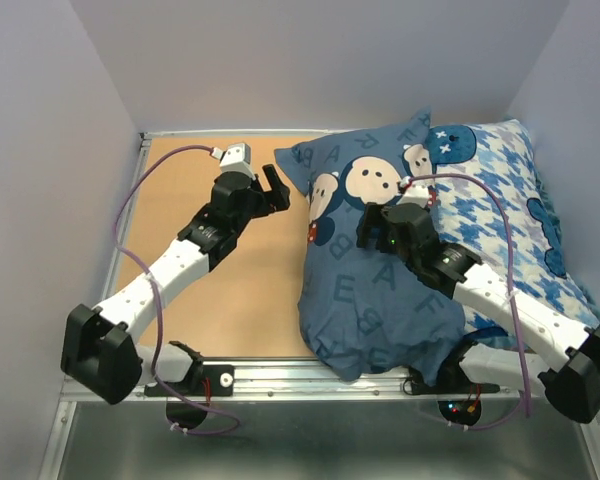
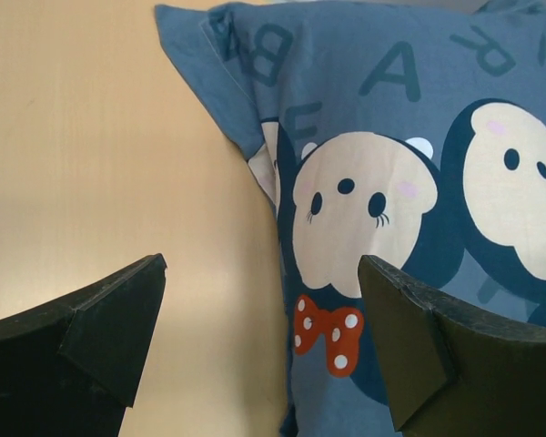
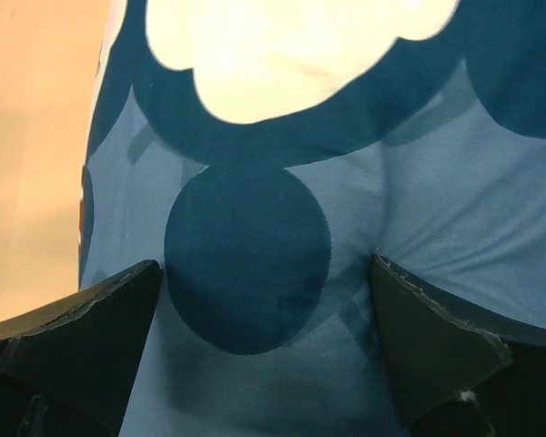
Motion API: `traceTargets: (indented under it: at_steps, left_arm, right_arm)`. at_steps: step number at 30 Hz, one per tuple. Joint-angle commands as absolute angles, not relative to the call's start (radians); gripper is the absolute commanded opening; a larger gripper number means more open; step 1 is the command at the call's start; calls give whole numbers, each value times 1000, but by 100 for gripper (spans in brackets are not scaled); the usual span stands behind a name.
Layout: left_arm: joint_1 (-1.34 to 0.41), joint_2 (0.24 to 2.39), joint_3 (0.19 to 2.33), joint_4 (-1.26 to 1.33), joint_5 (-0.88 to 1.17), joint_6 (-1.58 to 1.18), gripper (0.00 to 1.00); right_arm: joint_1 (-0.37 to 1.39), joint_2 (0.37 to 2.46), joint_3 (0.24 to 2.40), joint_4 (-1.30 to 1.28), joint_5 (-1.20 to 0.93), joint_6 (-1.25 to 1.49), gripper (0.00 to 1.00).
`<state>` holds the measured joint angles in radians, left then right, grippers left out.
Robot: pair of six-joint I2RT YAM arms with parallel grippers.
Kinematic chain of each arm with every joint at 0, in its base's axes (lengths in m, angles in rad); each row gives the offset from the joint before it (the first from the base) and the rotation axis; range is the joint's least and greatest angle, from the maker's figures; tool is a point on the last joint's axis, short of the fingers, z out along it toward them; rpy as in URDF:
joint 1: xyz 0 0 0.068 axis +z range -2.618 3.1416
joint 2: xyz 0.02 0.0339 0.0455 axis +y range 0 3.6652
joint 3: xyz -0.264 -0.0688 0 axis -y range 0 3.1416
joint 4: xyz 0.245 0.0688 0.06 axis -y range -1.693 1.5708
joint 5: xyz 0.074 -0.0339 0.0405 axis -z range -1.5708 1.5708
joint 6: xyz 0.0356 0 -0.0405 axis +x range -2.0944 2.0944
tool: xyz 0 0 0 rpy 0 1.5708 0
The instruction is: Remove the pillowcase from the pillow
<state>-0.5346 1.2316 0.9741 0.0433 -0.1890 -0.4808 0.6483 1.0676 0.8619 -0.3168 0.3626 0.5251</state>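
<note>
Pillow is fully hidden inside the pillowcase [image 1: 365, 300]; which end is the opening can't be made out. The case lies right of centre on the tan table [image 1: 180, 210], with its long axis running near-to-far and its near end over the metal rail. A houndstooth pillow [image 1: 520, 200] touches its right side, partly hidden under the right arm. Left gripper [image 2: 259, 273] is spread wide over bare table beside the case. Right gripper [image 3: 264, 273] is spread wide just above the fabric, holding nothing.

spread right gripper [image 3: 264, 355] over pillowcase [image 3: 255, 246]
</note>
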Motion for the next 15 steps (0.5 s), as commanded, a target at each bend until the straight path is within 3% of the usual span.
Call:
traceTargets:
  at_steps: [1, 5, 9, 15]
  left_arm:
    - [-453, 1291, 933, 282, -5, -515, 99]
    - [-420, 1422, 910, 468, 250, -554, 99]
    - [-420, 1515, 920, 597, 368, -548, 99]
    - [-449, 1583, 927, 689, 437, -564, 99]
  right_arm:
    - [787, 1136, 982, -357, 535, 520, 100]
    - [834, 1160, 1008, -408, 615, 520, 100]
    - [842, 1155, 1019, -445, 725, 520, 100]
    - [842, 1178, 1052, -454, 713, 503, 100]
